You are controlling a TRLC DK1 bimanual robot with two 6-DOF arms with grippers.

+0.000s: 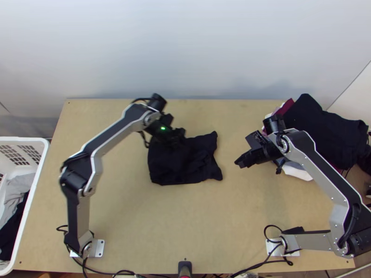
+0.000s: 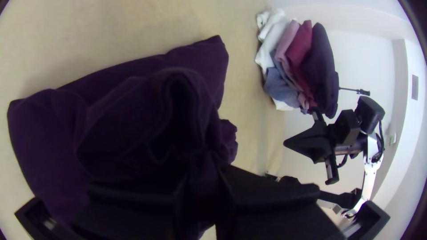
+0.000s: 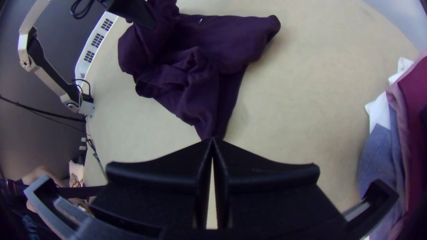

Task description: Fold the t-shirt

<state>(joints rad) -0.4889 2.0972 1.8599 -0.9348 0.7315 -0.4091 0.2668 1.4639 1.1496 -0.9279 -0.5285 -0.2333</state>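
Black, rumpled t-shirt [image 1: 201, 160] lies bunched, grasped by the left end effector [image 1: 178, 140], the right end effector [image 1: 238, 163] clenched.

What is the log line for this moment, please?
t-shirt: bunched, on table | left gripper: holding t-shirt | right gripper: fingers shut, empty | fold: unfinished

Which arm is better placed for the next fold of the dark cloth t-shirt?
Left, probably: the left black end effector pinches the dark cloth t-shirt, while the right black end effector is shut and empty beside it.
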